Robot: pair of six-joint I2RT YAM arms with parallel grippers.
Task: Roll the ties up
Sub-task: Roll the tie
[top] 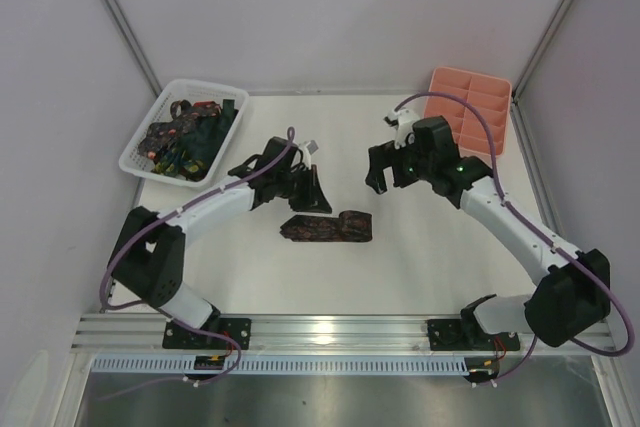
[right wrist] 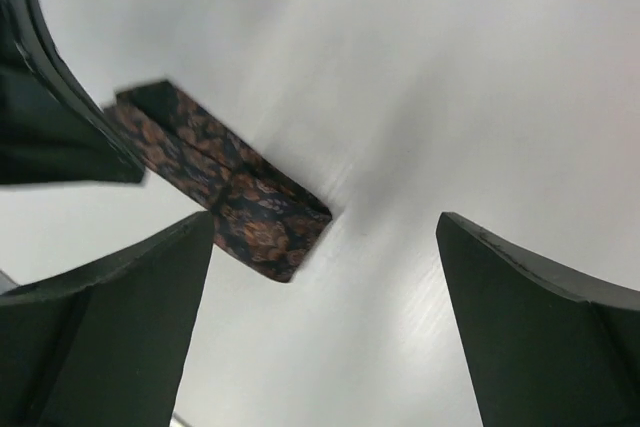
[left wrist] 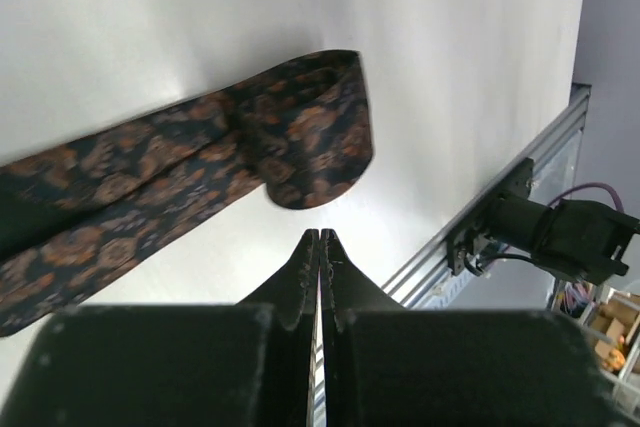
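White tabletop, pale walls on three sides, and both arms reach in from the near rail. Far left corner: a white lattice basket with a tangle of dark ties heaped inside. Far right corner: a pink compartment tray, flat on the table.

Now the centre. One brown patterned tie lies folded into a short flat band on the bare table, well apart from basket and tray. In the left wrist view its rounded fold sits just beyond the fingertips, with a strip of table between them.

The left gripper hangs right over the far edge of that tie, jaws pressed tight together, and nothing is pinched between them. The right gripper hovers up and to the right of the tie, clear of it, jaws spread wide and empty. From its wrist camera the tie lies off toward one finger, its folded end showing in the gap between the two.
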